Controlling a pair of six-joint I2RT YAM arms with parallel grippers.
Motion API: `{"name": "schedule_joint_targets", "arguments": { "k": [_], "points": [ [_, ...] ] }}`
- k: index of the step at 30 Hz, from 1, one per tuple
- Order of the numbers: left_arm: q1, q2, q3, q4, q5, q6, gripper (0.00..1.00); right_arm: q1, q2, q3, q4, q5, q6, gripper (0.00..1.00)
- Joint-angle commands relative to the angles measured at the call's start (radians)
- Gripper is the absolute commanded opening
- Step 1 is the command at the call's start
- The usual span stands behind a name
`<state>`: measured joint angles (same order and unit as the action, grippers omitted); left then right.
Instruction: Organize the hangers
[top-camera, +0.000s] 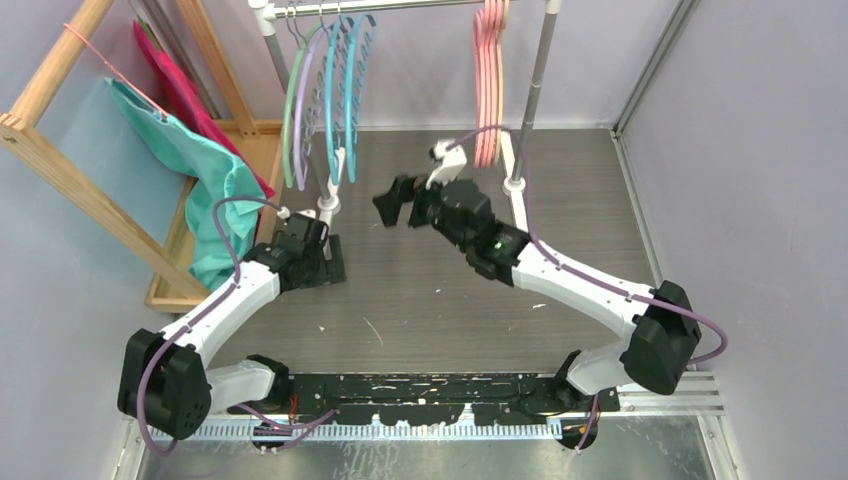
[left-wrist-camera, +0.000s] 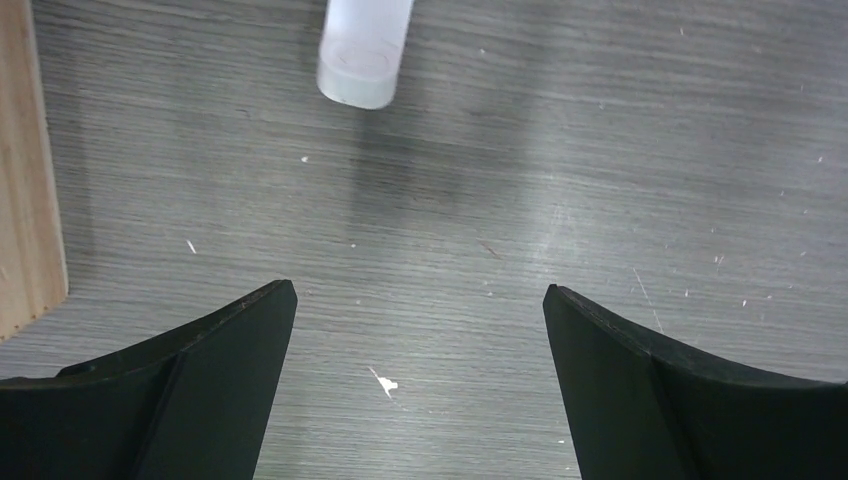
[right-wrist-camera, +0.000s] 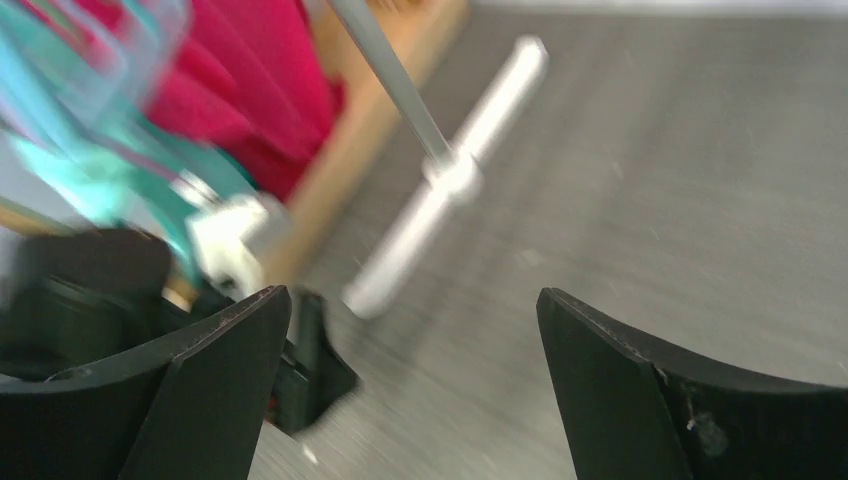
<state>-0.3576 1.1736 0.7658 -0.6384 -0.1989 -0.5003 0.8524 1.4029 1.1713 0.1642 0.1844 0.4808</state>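
Thin arched hangers in green (top-camera: 290, 110), purple (top-camera: 303, 95), teal (top-camera: 330, 90) and blue (top-camera: 358, 80) hang together at the left of the steel rail (top-camera: 400, 6). Thick pink hangers (top-camera: 488, 70) hang at its right end. My left gripper (top-camera: 333, 262) is open and empty, low over the table by the rail's left foot (left-wrist-camera: 362, 60). My right gripper (top-camera: 398, 208) is open and empty, mid-table between the two groups, pointing left. Its wrist view is blurred and shows teal hangers (right-wrist-camera: 90, 160) at the upper left.
A wooden frame rack (top-camera: 60, 150) stands at the left with teal cloth (top-camera: 205, 180) and red cloth (top-camera: 175, 85) draped on it. The rail's white feet (top-camera: 514, 185) rest on the grey table. Walls enclose the back and right.
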Motion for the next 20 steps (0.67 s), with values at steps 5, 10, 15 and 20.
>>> {"name": "schedule_joint_targets", "arguments": {
  "k": [5,10,15,20],
  "points": [
    [-0.182,0.021,-0.037,0.090,-0.135,-0.064,0.98,0.045,-0.159,-0.323,-0.126,0.203,-0.166,1.00],
    [-0.250,0.015,-0.087,0.158,-0.144,-0.074,0.98,0.045,-0.243,-0.452,-0.119,0.234,-0.147,1.00],
    [-0.278,-0.012,-0.126,0.203,-0.130,-0.070,0.98,0.046,-0.250,-0.527,-0.094,0.253,-0.136,1.00],
    [-0.286,-0.030,-0.140,0.193,-0.144,-0.066,0.98,0.046,-0.223,-0.551,-0.079,0.273,-0.114,1.00]
  ]
}}
